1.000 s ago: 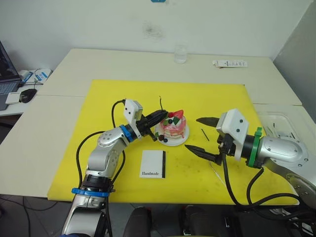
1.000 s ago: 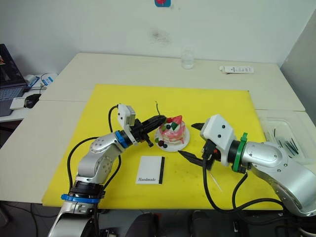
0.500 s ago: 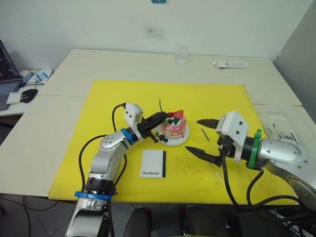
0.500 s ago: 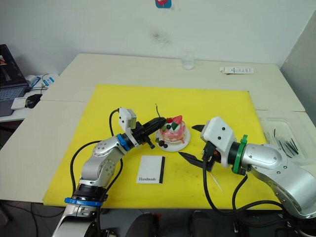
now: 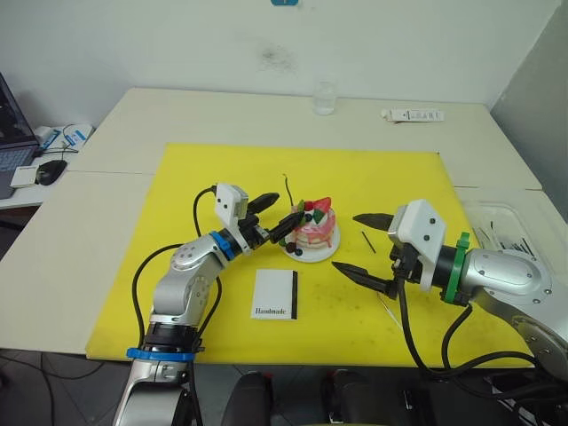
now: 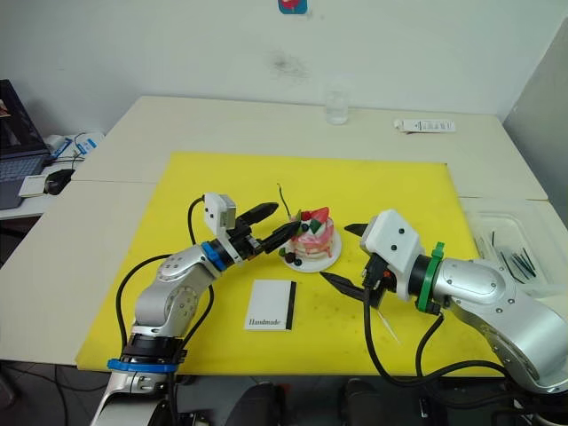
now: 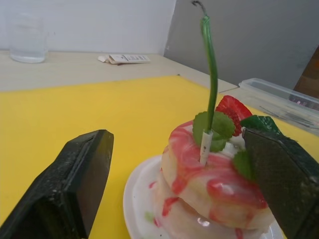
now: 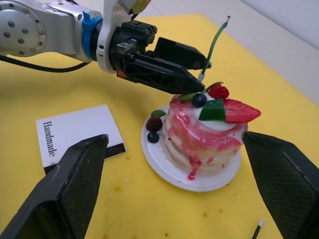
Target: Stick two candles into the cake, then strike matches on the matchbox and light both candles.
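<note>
The pink cake [image 5: 312, 232] sits on its white plate in the middle of the yellow mat [image 5: 195, 169]. One thin candle [image 7: 212, 74] stands upright in the cake's top beside the strawberry. My left gripper [image 5: 280, 214] is open at the cake's left side, its fingers apart on either side of the candle and clear of it. My right gripper [image 5: 347, 241] is open and empty just right of the cake. The white matchbox [image 5: 275, 294] lies in front of the cake. A black match [image 5: 367, 241] and a pale second candle [image 5: 388, 311] lie on the mat near my right gripper.
A clear glass [image 5: 325, 98] and a white carton [image 5: 413, 114] stand at the table's far side. A clear plastic box [image 5: 506, 226] holding several thin sticks is at the right edge. A mouse [image 5: 51, 170] and laptop sit far left.
My left gripper has opened and let go of the candle, which stays standing in the cake. The right arm has not moved.
</note>
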